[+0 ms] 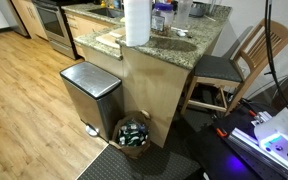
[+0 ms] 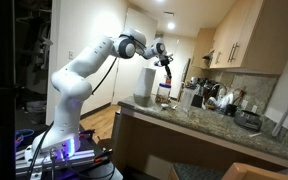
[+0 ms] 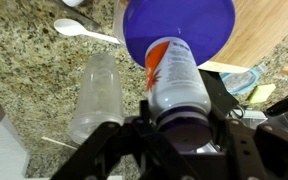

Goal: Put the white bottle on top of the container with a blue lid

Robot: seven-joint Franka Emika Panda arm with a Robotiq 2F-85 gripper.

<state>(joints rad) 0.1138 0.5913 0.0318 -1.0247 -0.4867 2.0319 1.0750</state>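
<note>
At the left of the wrist view, a white spoon (image 3: 79, 27) lies on the speckled granite table (image 3: 24, 70). Below it a clear plastic cup (image 3: 96, 95) stands upright. In the middle, the fingers (image 3: 222, 105) are clamped on either side of the white bottle (image 3: 174, 75). It is a short white cylinder with orange and blue print, and the end nearest the camera is shadowed and dark. Its far end is over the container with a blue lid (image 3: 179, 20), of which only the round lid shows. Whether they touch cannot be told. Right of them lies a wooden board (image 3: 274, 30). In an exterior view the arm (image 2: 84, 70) reaches over the table, just past the paper towel roll (image 2: 146, 82).
</note>
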